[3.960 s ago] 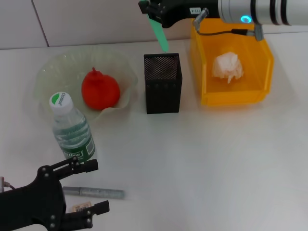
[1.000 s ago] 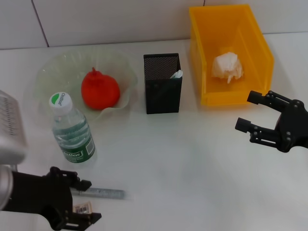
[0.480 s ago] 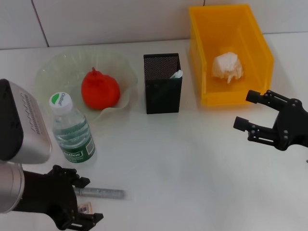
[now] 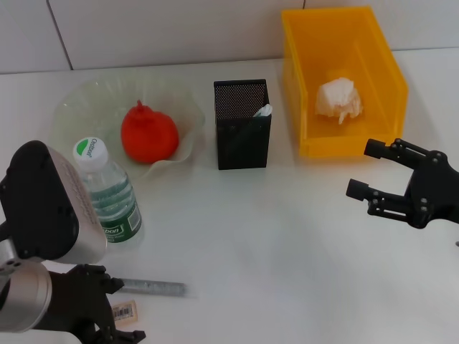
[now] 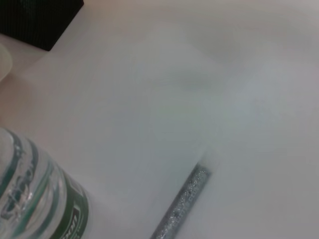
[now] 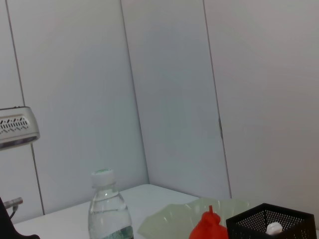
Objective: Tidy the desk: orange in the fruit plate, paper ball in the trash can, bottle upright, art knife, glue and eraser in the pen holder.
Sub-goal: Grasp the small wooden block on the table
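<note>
The orange [image 4: 149,132] lies in the fruit plate [image 4: 86,100]. The paper ball [image 4: 338,99] lies in the yellow trash can [image 4: 391,79]. The bottle [image 4: 107,193] stands upright in front of the plate. The black mesh pen holder [image 4: 242,136] holds a pale-tipped item [image 4: 263,110]. A silver glittery stick [image 4: 150,287] lies flat near the front edge and also shows in the left wrist view [image 5: 184,206]. The eraser [image 4: 125,312] lies just in front of it. My left gripper [image 4: 119,308] is open, its fingers on either side of the eraser. My right gripper [image 4: 367,170] is open and empty, in front of the trash can.
My left arm's large grey and black wrist [image 4: 46,208] hangs over the front left, beside the bottle. The right wrist view shows the bottle [image 6: 107,209], the orange [image 6: 207,229], the pen holder [image 6: 269,226] and wall panels behind.
Four seconds ago my right gripper held a green item over the pen holder; it now hangs open by the trash can. My left arm swung in and its fingers shifted to straddle the eraser.
</note>
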{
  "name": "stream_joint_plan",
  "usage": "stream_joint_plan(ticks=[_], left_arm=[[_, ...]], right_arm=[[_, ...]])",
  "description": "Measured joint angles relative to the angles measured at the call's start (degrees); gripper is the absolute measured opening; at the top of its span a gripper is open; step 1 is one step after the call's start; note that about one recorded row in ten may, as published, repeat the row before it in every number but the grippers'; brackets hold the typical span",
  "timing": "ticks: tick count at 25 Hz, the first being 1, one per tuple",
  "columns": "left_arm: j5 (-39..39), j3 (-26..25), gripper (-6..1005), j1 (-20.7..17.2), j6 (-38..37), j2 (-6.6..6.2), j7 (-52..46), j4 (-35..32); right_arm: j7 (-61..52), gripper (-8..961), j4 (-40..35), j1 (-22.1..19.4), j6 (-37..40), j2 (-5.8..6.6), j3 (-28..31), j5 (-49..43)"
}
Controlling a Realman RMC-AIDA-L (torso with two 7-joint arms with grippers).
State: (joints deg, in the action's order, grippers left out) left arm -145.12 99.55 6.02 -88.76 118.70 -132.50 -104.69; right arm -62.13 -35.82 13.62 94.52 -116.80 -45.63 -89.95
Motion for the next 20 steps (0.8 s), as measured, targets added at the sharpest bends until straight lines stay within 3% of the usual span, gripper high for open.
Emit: stream_joint_plan(ticks=[14, 20], left_arm=[[-0.20, 1.53, 799, 3.14, -1.76, 0.09, -4.25, 2.54], [-0.69, 1.61, 798, 6.94, 0.01, 0.12, -5.05, 7.29]], right_arm=[[0.59, 826, 0.14, 0.01, 0.02, 0.00, 0.00, -0.34], [0.68, 826, 0.15, 0.40, 0.05, 0.18, 0.04, -1.07]])
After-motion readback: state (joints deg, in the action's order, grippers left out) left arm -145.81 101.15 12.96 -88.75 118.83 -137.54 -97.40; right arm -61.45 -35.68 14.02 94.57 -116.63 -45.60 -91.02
